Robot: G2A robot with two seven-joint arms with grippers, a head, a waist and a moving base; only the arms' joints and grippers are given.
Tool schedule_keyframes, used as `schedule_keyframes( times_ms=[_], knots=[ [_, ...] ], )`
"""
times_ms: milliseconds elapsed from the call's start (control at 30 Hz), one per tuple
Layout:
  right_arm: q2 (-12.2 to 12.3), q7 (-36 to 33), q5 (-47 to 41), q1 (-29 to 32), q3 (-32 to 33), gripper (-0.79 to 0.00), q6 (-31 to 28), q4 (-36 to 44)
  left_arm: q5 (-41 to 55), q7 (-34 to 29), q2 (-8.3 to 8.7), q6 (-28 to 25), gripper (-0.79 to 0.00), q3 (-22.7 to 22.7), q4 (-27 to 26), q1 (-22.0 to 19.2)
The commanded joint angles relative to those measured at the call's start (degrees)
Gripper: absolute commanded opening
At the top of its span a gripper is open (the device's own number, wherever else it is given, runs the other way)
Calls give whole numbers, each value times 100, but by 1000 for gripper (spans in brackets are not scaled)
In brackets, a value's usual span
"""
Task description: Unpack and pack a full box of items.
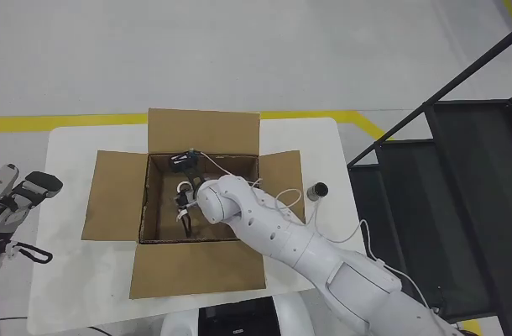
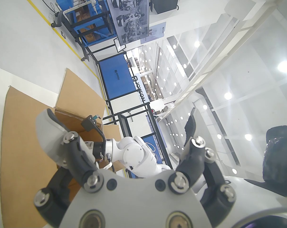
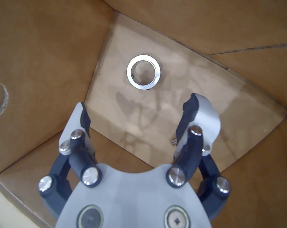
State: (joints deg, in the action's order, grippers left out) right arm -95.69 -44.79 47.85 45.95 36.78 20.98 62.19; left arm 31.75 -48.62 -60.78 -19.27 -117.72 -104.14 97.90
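An open cardboard box point(image 1: 113, 195) stands in the middle of the white table point(image 1: 71, 143), all flaps folded out. My right gripper point(image 1: 185, 208) is down inside it. In the right wrist view this gripper point(image 3: 137, 103) is open with nothing between its fingers, hanging above the box floor point(image 3: 181, 77). A silver metal ring point(image 3: 143, 71) lies flat on that floor, a little beyond the fingertips. My left gripper point(image 1: 21, 186) stays off the table's left edge; in the left wrist view it point(image 2: 119, 115) is open, empty and tilted up toward the ceiling.
A small dark cylinder point(image 1: 317, 191) stands on the table just right of the box's right flap. A black metal staircase point(image 1: 457, 185) rises beside the table's right side. The box walls point(image 3: 39, 36) close in around my right gripper.
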Motion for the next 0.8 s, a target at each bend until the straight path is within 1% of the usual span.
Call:
schedule_keyframes(
  times_ms=[0, 33, 67, 100, 133, 233, 300, 767],
  knots=[
    [-29, 58, 42, 14, -39, -280, 64, -33, 0, 0, 0, 0, 0, 0, 0, 0],
    [-47, 89, 53, 19, -60, -277, 86, -57, 0, 0, 0, 0, 0, 0, 0, 0],
    [-66, 142, 77, 23, -84, -225, 104, -86, 0, 0, 0, 0, 0, 0, 0, 0],
    [-84, 209, 124, 27, -114, -129, 136, -126, 0, 0, 0, 0, 0, 0, 0, 0],
    [-104, 249, 146, 34, -136, 0, 194, -164, 0, 0, 0, 0, 0, 0, 0, 0],
    [-157, 446, 231, 61, -190, 0, 274, -227, 0, 0, 0, 0, 0, 0, 0, 0],
    [-177, 565, 320, 91, -231, 0, 227, -199, 0, 0, 0, 0, 0, 0, 0, 0],
    [-177, 565, 320, 91, -231, 0, 227, -199, 0, 0, 0, 0, 0, 0, 0, 0]
  ],
)
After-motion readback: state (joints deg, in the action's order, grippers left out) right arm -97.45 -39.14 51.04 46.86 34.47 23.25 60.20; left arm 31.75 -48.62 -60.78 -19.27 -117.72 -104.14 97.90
